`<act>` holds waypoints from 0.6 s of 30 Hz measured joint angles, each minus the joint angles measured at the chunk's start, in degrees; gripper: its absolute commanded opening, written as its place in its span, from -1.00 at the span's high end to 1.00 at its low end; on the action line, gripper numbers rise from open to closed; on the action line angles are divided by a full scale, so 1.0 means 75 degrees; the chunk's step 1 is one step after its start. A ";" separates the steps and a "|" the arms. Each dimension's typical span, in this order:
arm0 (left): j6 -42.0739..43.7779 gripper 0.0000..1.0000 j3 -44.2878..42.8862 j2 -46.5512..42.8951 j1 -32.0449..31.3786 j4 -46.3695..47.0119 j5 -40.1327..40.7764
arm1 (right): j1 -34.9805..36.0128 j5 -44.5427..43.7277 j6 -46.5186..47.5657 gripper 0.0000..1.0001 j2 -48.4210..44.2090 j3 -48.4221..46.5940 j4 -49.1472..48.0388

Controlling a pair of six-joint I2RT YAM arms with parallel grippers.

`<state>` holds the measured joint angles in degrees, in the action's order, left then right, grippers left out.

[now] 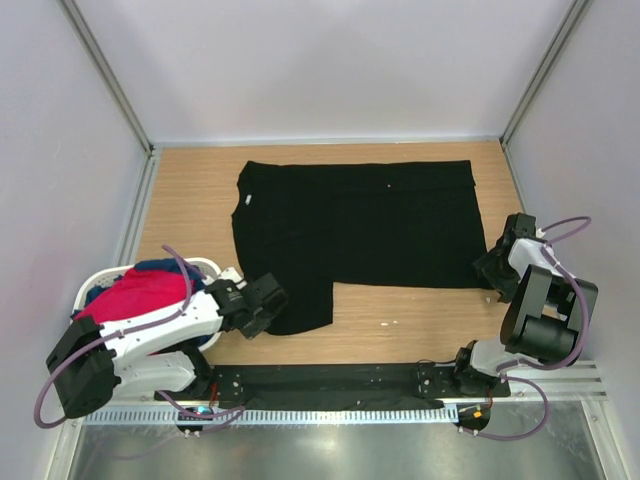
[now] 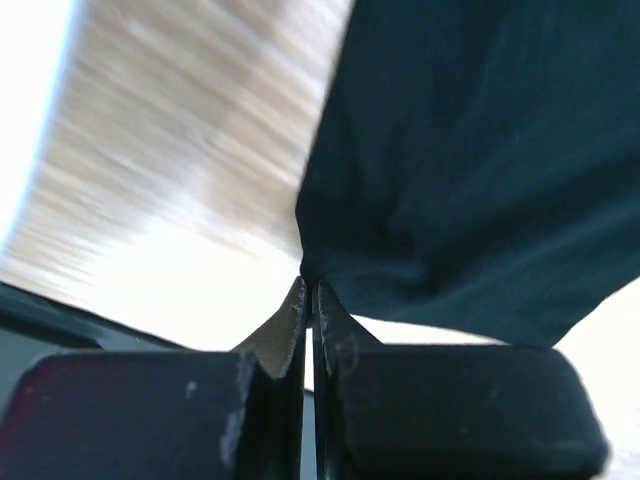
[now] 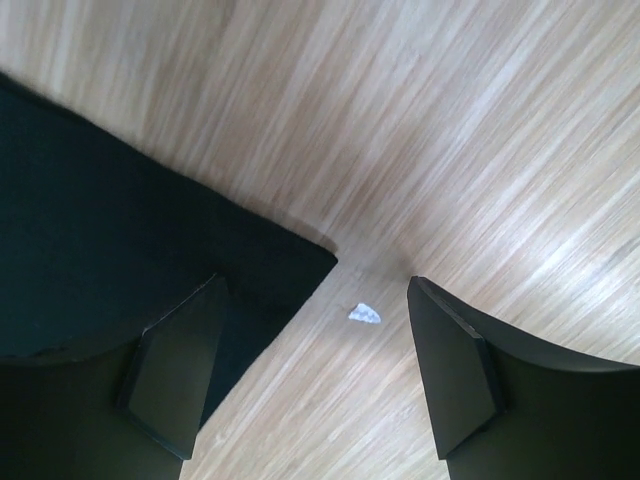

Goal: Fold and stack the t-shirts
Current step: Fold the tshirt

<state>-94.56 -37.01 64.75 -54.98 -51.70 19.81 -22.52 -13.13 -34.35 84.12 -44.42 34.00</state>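
1. Three t-shirts show: one black t-shirt, one red t-shirt and one blue t-shirt. There is one white basket, and there are two grippers.
2. The black t-shirt lies spread flat across the middle of the wooden table, with its white neck label toward the left. A flap of it hangs down at the near left.
3. The left gripper sits at that near-left flap. Its fingers are pressed together on a pinch of the black cloth, which puckers at the tips.
4. The right gripper is above the shirt's near-right corner with its fingers spread wide, holding nothing. One finger is over the black cloth and the other over bare wood. A small white scrap lies on the table just beside that corner.
5. The basket stands at the near left, partly under the left arm. The red and blue t-shirts are bunched in it, red nearer, blue behind.
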 measured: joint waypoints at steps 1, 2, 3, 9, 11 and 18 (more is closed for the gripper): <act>0.0111 1.00 0.0000 -0.0032 0.0146 0.0000 0.0000 | -0.0003 -0.0038 -0.0006 -0.58 0.0006 -0.0015 -0.0050; 0.0236 1.00 0.0000 -0.0061 0.0286 0.0009 -0.0009 | -0.0009 -0.0073 -0.0006 -0.59 0.0006 -0.0015 -0.0099; 0.0338 1.00 0.0003 -0.0087 0.0440 0.0032 -0.0017 | -0.0012 -0.0131 -0.0009 -0.59 0.0012 -0.0015 -0.0114; 0.0895 0.99 -0.0003 0.0020 0.0656 0.0082 -0.0076 | -0.0052 -0.0501 -0.0012 -0.59 0.0087 -0.0064 -0.0175; 0.1055 1.00 -0.0058 0.0189 0.0656 -0.0026 -0.0102 | -0.0111 -0.0641 -0.0009 -0.59 0.0087 -0.0067 -0.0213; 0.1271 1.00 -0.0659 0.0344 0.0656 -0.0318 -0.0114 | -0.0280 -0.0836 -0.0012 -0.40 0.0085 -0.0093 -0.0411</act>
<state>-85.03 -41.95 67.33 -50.06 -54.08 18.96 -24.62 -19.40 -34.44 84.75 -45.12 30.92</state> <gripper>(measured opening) 0.006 0.738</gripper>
